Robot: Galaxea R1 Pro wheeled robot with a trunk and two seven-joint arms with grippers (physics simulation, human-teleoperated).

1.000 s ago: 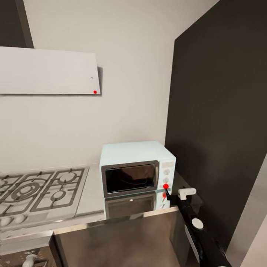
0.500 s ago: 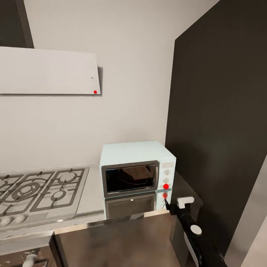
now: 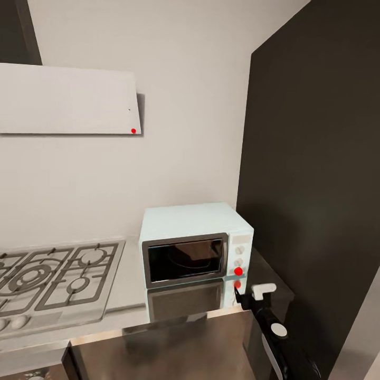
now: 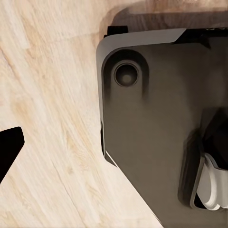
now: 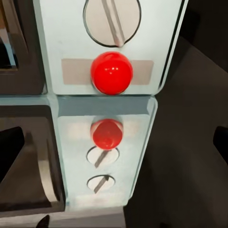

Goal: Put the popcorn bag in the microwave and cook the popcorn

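Glossy grey countertop (image 3: 126, 303), pale-blue microwave (image 3: 192, 247) against grey wall, right fingers (image 3: 244, 298) spread wide, left unclear

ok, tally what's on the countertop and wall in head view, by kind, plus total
Microwave: 1
Gas hob: 1
White hood: 1
Red round lights: 2, one on the microwave's panel, one on the hood; the red dot lower down is the panel light's reflection in the glossy countertop
Total: 5
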